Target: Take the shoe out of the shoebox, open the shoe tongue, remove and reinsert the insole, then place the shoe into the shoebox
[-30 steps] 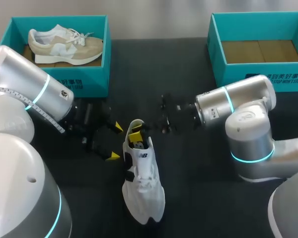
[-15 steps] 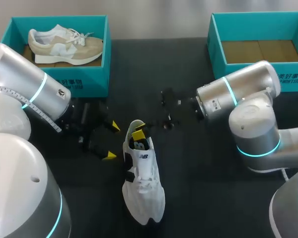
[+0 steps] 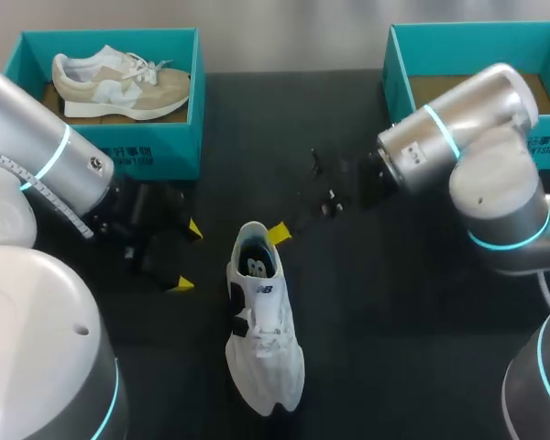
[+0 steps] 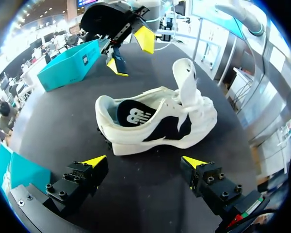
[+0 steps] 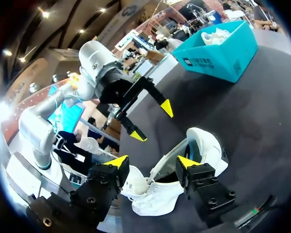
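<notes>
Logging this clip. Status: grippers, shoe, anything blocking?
White shoe on table, insole in. Left gripper open, right gripper open, neither touching it. Nothing blocking.

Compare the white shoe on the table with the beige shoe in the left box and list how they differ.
The white shoe has black trim; the beige shoe is tan with white panels. The white shoe lies on the table, the beige shoe inside the teal shoebox. The white shoe's toe points at the near edge; the beige shoe lies crosswise. Both are low sneakers resting on their soles.
</notes>
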Available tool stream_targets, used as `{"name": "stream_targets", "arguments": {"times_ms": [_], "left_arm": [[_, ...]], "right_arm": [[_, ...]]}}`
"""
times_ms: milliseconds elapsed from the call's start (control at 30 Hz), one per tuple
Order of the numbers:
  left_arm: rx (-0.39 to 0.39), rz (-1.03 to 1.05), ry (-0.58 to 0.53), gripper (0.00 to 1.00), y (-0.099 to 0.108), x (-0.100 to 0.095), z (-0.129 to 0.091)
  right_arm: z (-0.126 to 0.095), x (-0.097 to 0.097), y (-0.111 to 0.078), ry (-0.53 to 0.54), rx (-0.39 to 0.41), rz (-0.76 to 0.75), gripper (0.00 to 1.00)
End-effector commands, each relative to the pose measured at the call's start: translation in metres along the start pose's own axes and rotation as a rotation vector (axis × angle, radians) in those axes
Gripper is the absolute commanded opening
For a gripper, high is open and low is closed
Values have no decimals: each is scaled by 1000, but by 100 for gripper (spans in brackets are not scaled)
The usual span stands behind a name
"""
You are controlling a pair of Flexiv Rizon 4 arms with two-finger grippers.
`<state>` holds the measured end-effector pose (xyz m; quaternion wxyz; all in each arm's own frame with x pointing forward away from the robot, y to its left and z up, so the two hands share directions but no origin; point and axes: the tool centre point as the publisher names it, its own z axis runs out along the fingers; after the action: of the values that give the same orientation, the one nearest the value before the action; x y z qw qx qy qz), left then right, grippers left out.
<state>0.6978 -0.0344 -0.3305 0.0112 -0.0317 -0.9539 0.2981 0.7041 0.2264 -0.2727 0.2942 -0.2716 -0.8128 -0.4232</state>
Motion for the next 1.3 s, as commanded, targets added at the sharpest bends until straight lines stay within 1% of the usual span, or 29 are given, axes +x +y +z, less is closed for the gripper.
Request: {"name": "stream_targets", "arguments": {"times_ms": [33,133,167,233,267,333,400,467,533,633,700,733,833,900,967,1033,1067,1133,1300], "left_arm": [[-3,11,21,100,7,3,-22],[-16,27,41,100,12,1,-32],[-17,30,46,100,13,1,-35],[-30,43,62,100,16,-1,-41],[-36,50,70,100,18,-1,-45],[-43,61,83,100,20,-3,-52],[-47,70,93,100,22,-5,-60],[-56,86,100,100,25,-6,-67],[-73,109,106,100,27,-7,-74],[-105,150,122,100,29,-10,-87],[-128,181,133,100,32,-14,-97],[-137,194,137,100,34,-16,-103],[-170,241,150,100,39,-22,-124],[-207,260,146,100,45,-27,-140],[-220,267,140,100,50,-32,-157],[-227,283,159,100,55,-37,-172],[-227,283,159,100,55,-37,-172],[-227,283,159,100,55,-37,-172],[-227,283,159,100,55,-37,-172]], "right_arm": [[-14,8,9,-40,208,31,71],[-20,13,16,-71,250,53,71],[-22,15,19,-80,262,56,69],[-25,19,24,-99,288,72,62],[-27,20,26,-99,304,85,56],[-29,22,30,-123,345,114,50],[-33,21,34,-195,403,161,48],[-36,22,37,-214,422,173,44],[-38,25,41,-256,437,183,36],[-41,31,46,-327,432,184,25],[-42,37,49,-362,416,169,11],[-43,40,51,-381,408,158,0],[-44,49,55,-473,397,161,0],[-42,56,59,-531,387,167,0],[-37,62,64,-567,364,162,0],[-28,67,68,-593,342,170,0],[-24,68,69,-623,336,175,0],[-18,69,71,-666,298,179,0],[-18,69,71,-666,298,179,0]]}}
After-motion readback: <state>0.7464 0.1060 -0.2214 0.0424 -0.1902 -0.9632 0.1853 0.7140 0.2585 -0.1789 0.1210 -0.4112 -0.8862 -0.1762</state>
